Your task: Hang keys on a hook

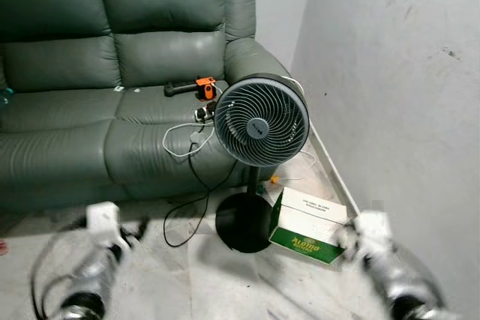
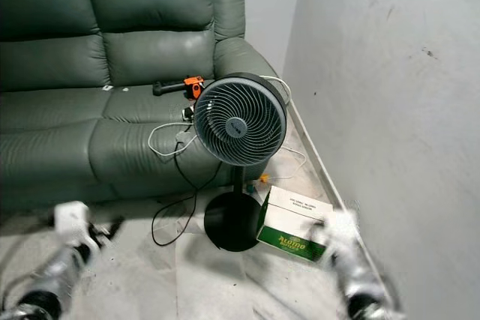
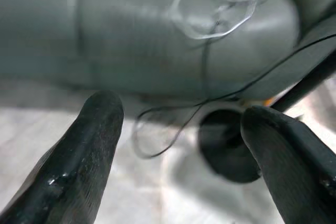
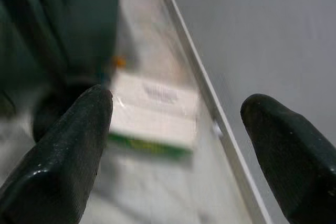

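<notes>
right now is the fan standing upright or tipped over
Upright: the pedestal fan stands on its round black base on the floor, its head facing the camera beside the green sofa.

Pedestal fan [image 1: 261,120] btwn green sofa [image 1: 90,95] & box [image 1: 309,226].

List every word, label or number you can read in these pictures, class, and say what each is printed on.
Green side of the cardboard box beside the fan's base: yellow lettering, reading "ALOMO".
White top of the same box: small dark print, too small to read.
Centre badge of the fan: a small mark, too small to read.
</notes>
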